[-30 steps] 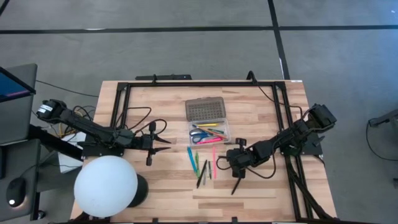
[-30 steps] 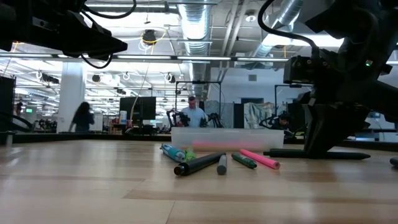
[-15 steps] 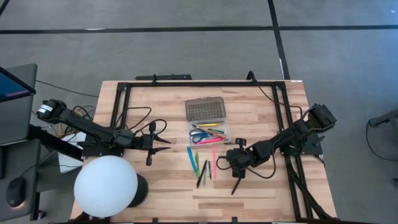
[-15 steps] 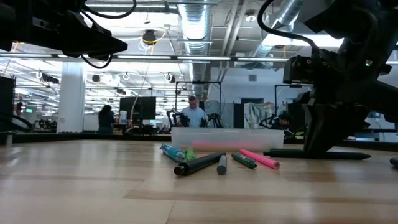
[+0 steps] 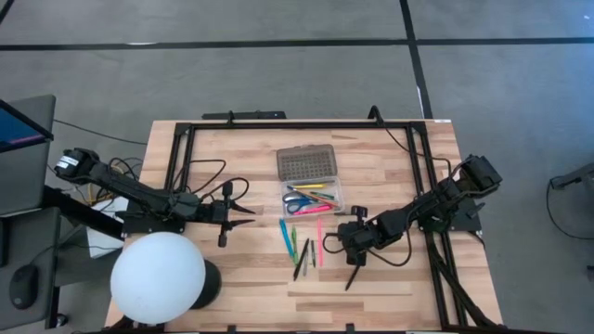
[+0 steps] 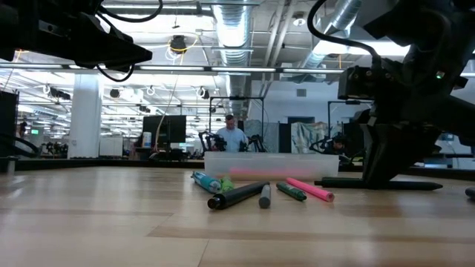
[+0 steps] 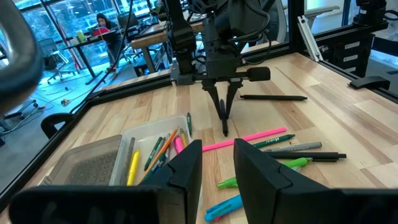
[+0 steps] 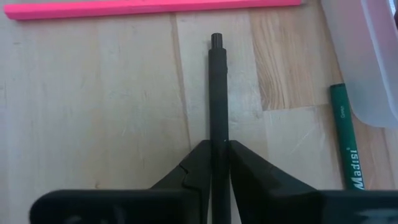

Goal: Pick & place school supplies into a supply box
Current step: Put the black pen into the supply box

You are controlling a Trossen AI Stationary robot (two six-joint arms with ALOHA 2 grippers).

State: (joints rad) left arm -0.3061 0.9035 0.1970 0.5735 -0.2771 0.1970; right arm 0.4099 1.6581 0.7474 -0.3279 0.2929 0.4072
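Right gripper [image 8: 219,149] pinching thin matte-black pen [image 8: 217,87]; woodgrain table [image 8: 93,93].

From table height the supply box [image 6: 261,165] only partly hides its contents, and the right gripper's [image 6: 377,176] fingertips blur into shadow.

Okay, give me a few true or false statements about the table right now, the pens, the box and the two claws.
1. The right claw pinches a black pen. True.
2. The supply box is empty. False: it already holds several pens and blue-handled scissors.
3. The box's lid is closed. False: it lies open, flat.
4. A pink pen lies on the table outside the box. True.
5. The left claw holds a marker. False: nothing is between its fingers.
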